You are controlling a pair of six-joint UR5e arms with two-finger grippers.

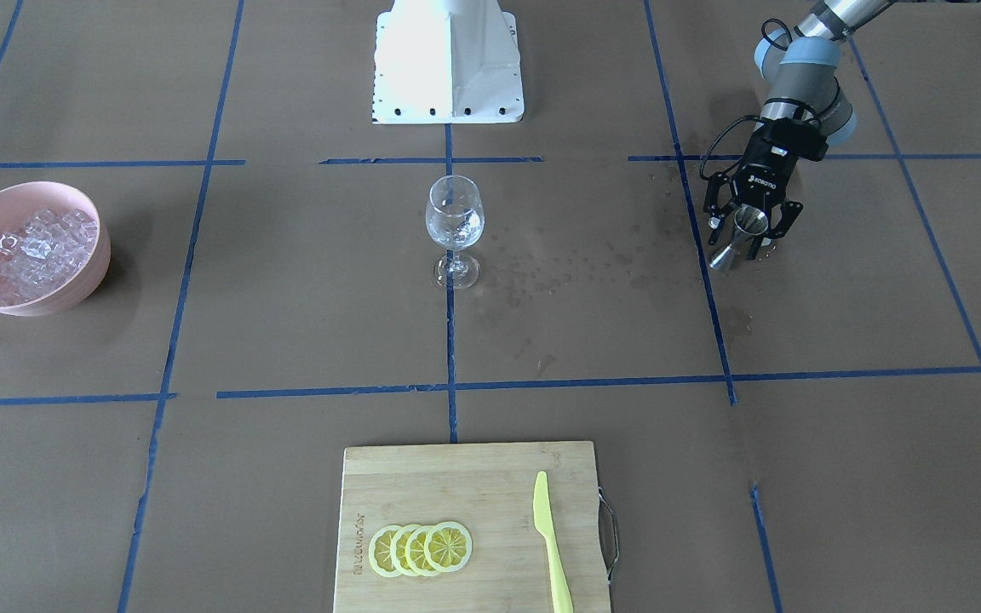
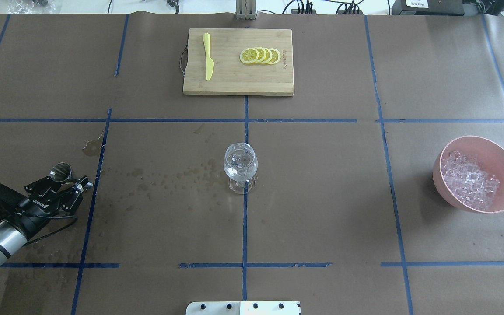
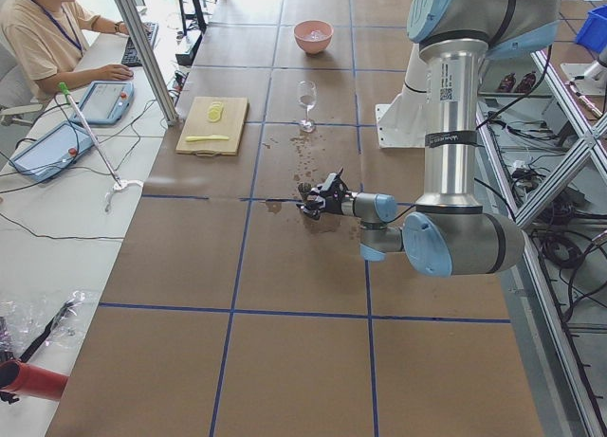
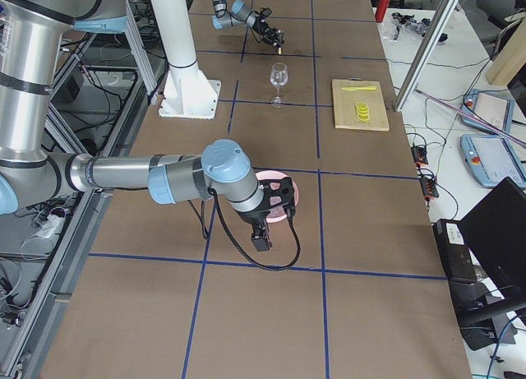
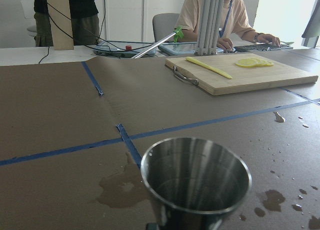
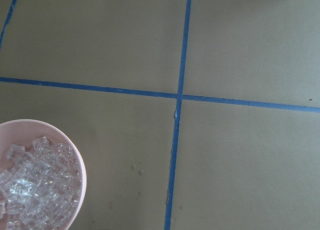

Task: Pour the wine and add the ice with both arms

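My left gripper (image 1: 746, 234) is opening around a small steel jigger (image 1: 739, 232), which is tilted, low over the wet table at my left; they also show in the overhead view, gripper (image 2: 71, 179) and jigger (image 2: 61, 171). The jigger's open mouth (image 5: 195, 177) shows at the bottom of the left wrist view. A clear wine glass (image 1: 455, 223) stands upright at the table's middle (image 2: 240, 165). The ice (image 1: 39, 251) is heaped in a pink bowl (image 1: 73, 294) at my right (image 2: 501, 157). My right gripper (image 4: 278, 210) hangs over the bowl; I cannot tell if it is open. The ice (image 6: 35, 190) shows at the lower left of the right wrist view.
A wooden cutting board (image 1: 456, 485) with lemon slices (image 1: 421, 549) and a yellow knife (image 1: 550, 545) lies at the far side from the robot. Wet spots (image 1: 576, 268) mark the paper between glass and left gripper. The white pedestal (image 1: 448, 64) stands behind the glass.
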